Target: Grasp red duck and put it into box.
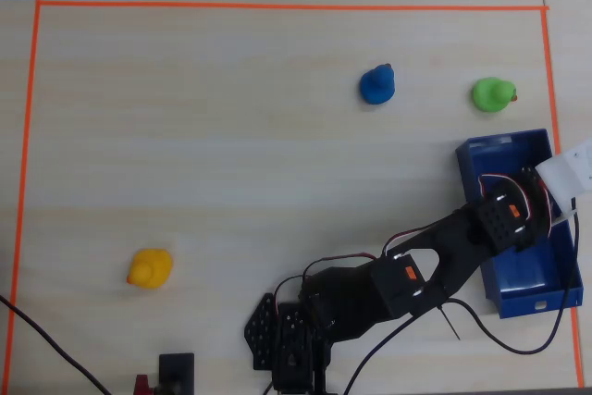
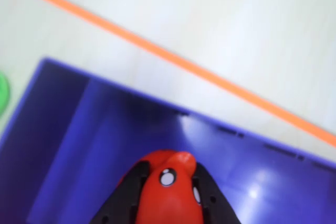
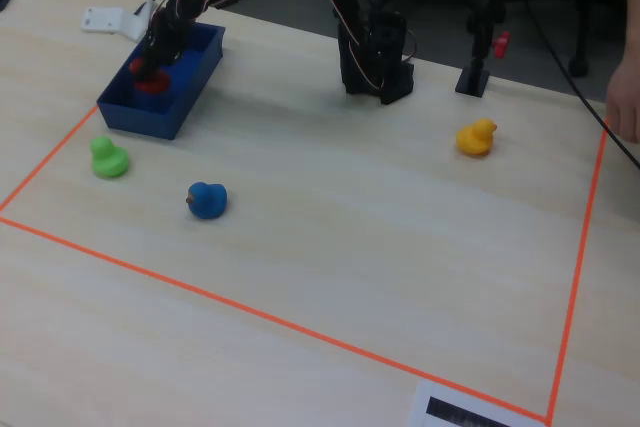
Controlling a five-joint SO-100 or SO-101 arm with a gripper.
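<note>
The red duck (image 2: pixel 169 198) is clamped between my gripper's (image 2: pixel 169 171) two black fingers (image 2: pixel 126 192), head pointing away from the camera. It is held within the dark blue box (image 2: pixel 94 129), close over its floor; I cannot tell whether it touches the floor. In the fixed view the gripper (image 3: pixel 155 65) reaches down into the box (image 3: pixel 150 115) at the table's far left, with the red duck (image 3: pixel 150 83) showing below the rim. In the overhead view the arm (image 1: pixel 444 247) stretches over the box (image 1: pixel 504 145) at the right edge and hides the duck.
A blue duck (image 1: pixel 377 85), a green duck (image 1: pixel 491 94) and a yellow duck (image 1: pixel 150 268) stand on the table. The green duck is close beside the box's end (image 3: pixel 108 157). An orange tape line (image 2: pixel 210 74) runs just past the box. The arm's base (image 3: pixel 378 62) stands at the table's edge.
</note>
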